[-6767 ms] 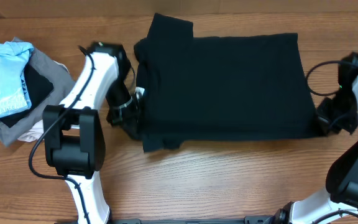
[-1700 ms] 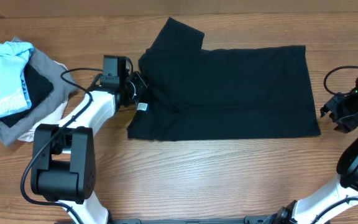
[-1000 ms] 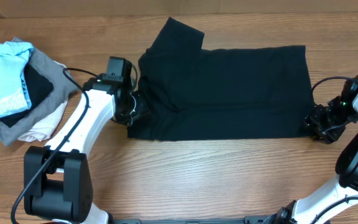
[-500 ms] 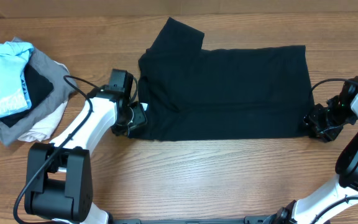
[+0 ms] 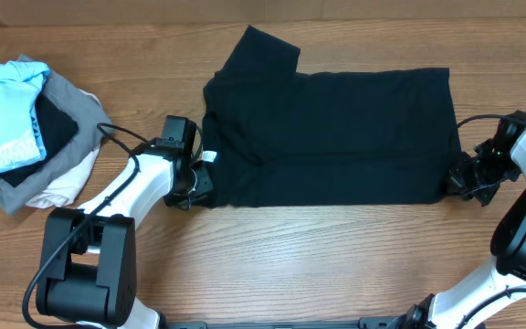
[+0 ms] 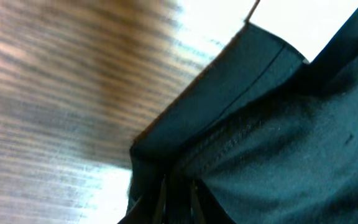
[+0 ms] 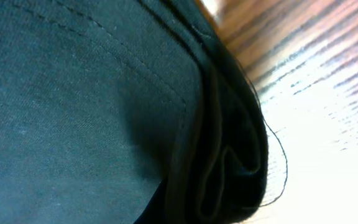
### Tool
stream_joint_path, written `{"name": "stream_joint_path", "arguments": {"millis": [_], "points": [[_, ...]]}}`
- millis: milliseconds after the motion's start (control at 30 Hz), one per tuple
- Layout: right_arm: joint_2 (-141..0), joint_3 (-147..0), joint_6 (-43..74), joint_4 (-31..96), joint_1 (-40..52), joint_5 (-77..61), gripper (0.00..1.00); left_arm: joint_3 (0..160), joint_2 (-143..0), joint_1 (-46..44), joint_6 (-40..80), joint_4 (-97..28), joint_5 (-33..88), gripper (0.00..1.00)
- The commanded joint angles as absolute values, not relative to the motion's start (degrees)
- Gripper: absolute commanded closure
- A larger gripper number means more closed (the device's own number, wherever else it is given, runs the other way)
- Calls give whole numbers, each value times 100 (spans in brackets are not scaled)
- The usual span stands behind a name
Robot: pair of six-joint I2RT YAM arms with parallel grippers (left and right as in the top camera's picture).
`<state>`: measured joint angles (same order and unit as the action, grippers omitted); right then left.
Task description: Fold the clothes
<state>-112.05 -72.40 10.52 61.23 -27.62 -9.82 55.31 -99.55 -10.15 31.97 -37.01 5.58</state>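
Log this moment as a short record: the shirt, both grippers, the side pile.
garment: black T-shirt, flat on the wooden table, one sleeve sticking out at its far left corner
left side: left gripper at the shirt's near left corner; jaws hidden, grip unclear
tag: white tag just beside that gripper
right side: right gripper at the near right corner; jaws hidden behind bunched hem
pile: light blue printed shirt on grey garment and white garment, far left

overhead: bright, even, sharp | wrist views: blurred, white glare on table [image 7: 328, 155] | t-shirt [image 5: 336, 128]: dark, little detail
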Motion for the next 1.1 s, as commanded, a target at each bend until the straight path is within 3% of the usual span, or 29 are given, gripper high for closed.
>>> {"name": "stream_joint_path", "arguments": {"millis": [0, 33, 100, 367, 800, 1067], "points": [[-11179, -7201, 1090, 6165, -2777, -840, 96, 5470, -10009, -1015, 3164, -3557, 598, 86], [-11179, -7201, 1092, 6180, -2781, -843, 96, 5470, -10009, -1015, 3164, -3535, 611, 86], [-11179, -7201, 1090, 6187, -2781, -843, 96, 5470, -10009, -1015, 3159, -3531, 626, 96], [-11179, -7201, 1791, 6687, -2875, 353, 96, 5470, -10007, -801, 3310, -4462, 145, 96], [-11179, -7201, 1833, 7529, -3214, 425, 96, 5470, -10003, -117, 2991, -6565, 1229, 96], [-11131, -7201, 1826, 7728, -3216, 375, 96, 5494, -9710, -117, 2821, -6831, 1199, 96]]}}
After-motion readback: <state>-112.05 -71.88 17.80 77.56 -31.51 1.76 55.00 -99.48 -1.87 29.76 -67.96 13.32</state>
